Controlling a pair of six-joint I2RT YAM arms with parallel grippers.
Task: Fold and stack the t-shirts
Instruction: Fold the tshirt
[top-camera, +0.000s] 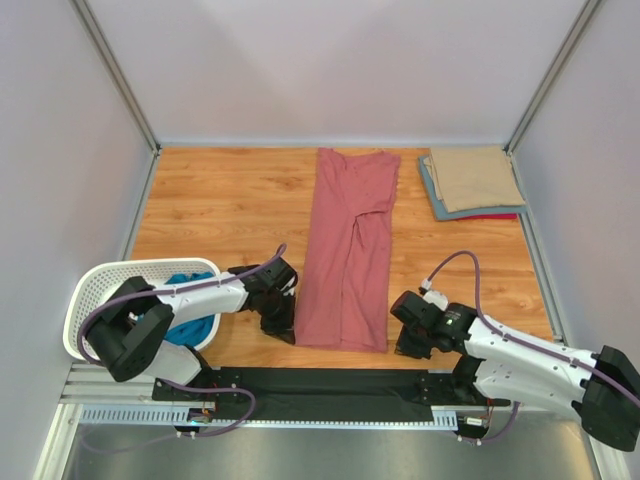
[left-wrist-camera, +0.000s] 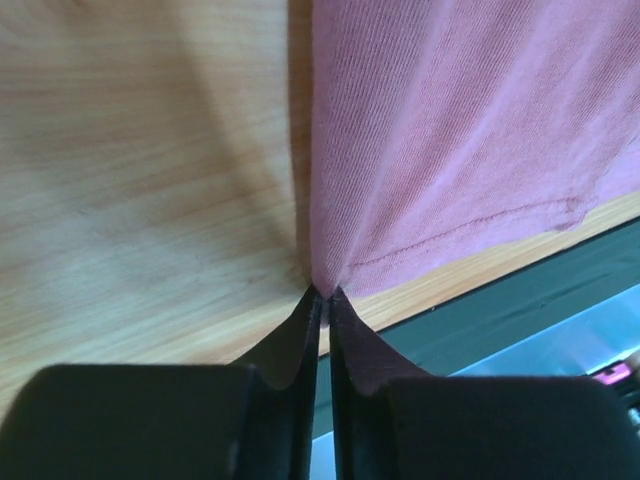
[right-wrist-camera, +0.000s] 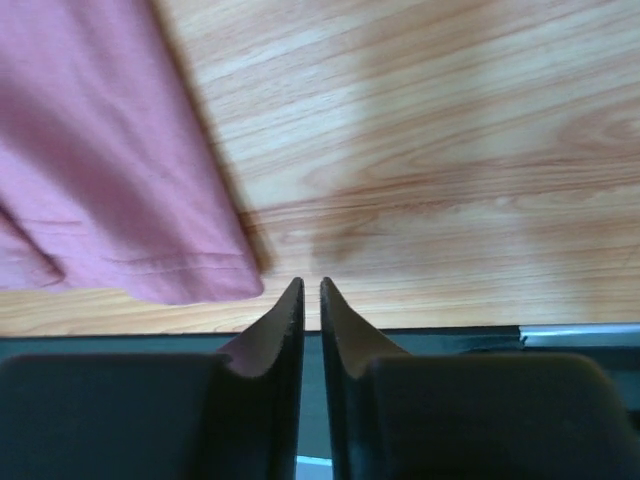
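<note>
The wooden table (top-camera: 220, 200) carries everything I work with. The biggest piece on it is the rose-red t-shirt (top-camera: 350, 250). It lies in the middle as one long narrow strip, running from the far edge toward the arms. I judge that its sides are already folded in, so it is ready to be folded across its length.

In the far right corner there is a small stack: the tan shirt (top-camera: 475, 178) on top, the grey-blue shirt (top-camera: 440, 208) under it, and a red shirt (top-camera: 495, 216) showing only at the near edge. I think the strip must end there. At the near left stands the white basket (top-camera: 100, 285), with the teal shirt (top-camera: 190, 325) inside, not yet taken out.

The left gripper (left-wrist-camera: 323, 293) is closed on the near left corner of the strip. The cloth is drawn to a point between its tips, so this corner can be lifted. The right gripper (right-wrist-camera: 311, 283) has its jaws nearly together too, but nothing is between them: the near right corner lies just beside them on the wood. In my judgement this side has no hold. I should open it and take the corner before lifting, otherwise the hem rises on one side only.
</note>
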